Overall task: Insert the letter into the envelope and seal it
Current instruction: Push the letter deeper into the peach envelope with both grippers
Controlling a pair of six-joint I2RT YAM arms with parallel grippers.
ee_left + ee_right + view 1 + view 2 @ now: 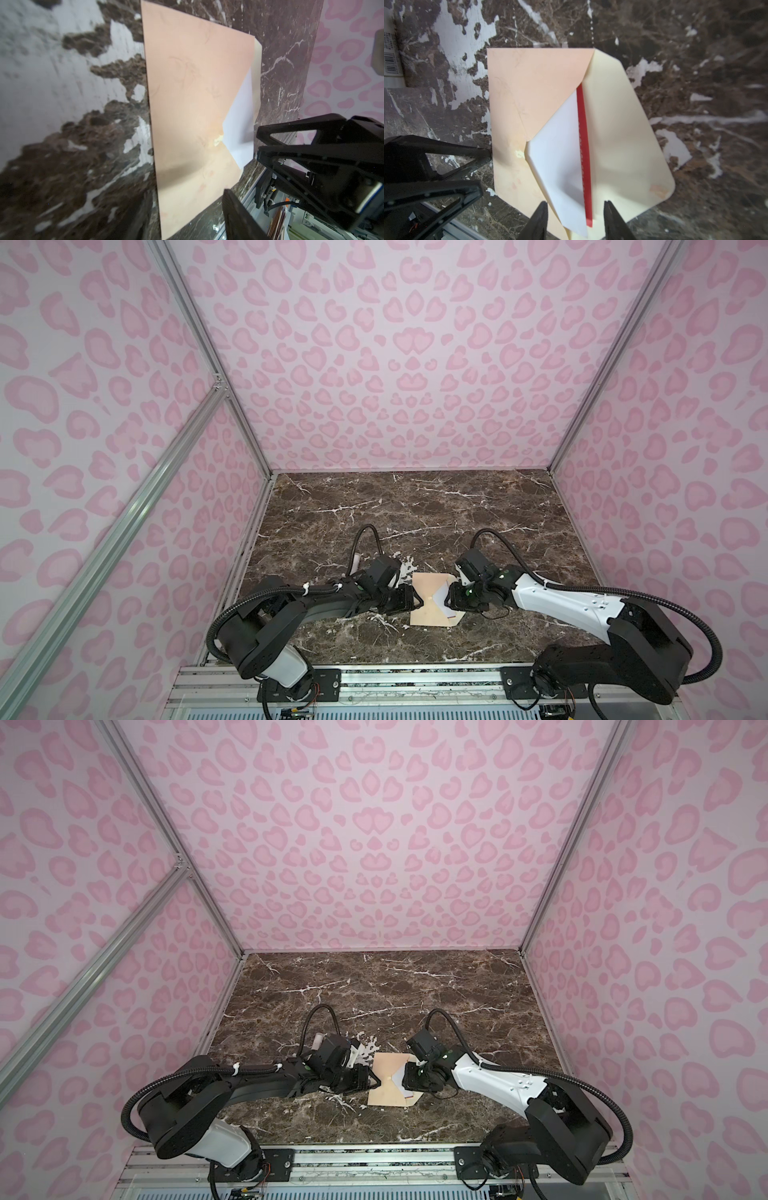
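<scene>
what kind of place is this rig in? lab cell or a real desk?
Looks like a purpose-built robot test booth: aluminium frame posts, pink printed panels on three sides, left arm and right arm mounted on a front rail.

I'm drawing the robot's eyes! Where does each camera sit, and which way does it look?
Both top views: high behind the arms, looking down at the marble table; left arm and right arm show.
Left wrist view: on the left arm, facing the envelope; left gripper shows.
Right wrist view: on the right arm, facing the letter; right gripper shows.
Shared: both wrist views see envelope, letter and the opposite gripper.
</scene>
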